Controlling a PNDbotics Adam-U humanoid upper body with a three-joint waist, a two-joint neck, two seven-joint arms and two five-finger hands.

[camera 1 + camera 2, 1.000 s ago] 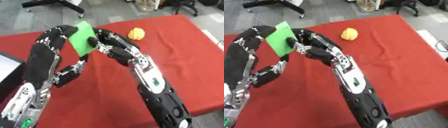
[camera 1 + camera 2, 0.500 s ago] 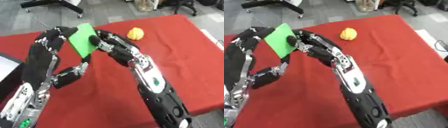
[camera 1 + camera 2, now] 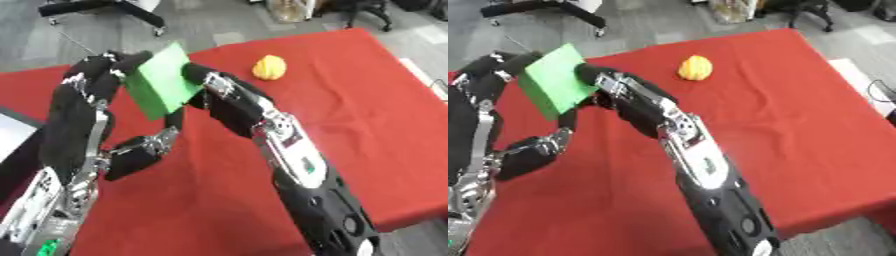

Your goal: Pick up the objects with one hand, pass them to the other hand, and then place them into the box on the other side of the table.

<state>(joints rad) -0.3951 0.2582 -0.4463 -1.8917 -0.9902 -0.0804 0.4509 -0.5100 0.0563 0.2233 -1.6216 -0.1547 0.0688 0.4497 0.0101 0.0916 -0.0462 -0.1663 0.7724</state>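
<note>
Green block (image 3: 159, 81) held up in the air above the red table (image 3: 367, 115), tilted, between both hands. Left hand (image 3: 103, 75) has fingers curled round the block's left edge; right hand (image 3: 207, 82) presses against its right side, fingers bent onto it. Yellow fruit-like object (image 3: 269, 67) sits on the table, right of the block, well apart.

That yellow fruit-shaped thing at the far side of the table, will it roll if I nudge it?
Probably. The yellow rounded object rests on the flat red tablecloth with nothing beside it, so a nudge may send it rolling. Its curved sides likely suit curled fingers better than a flat pinch.
</note>
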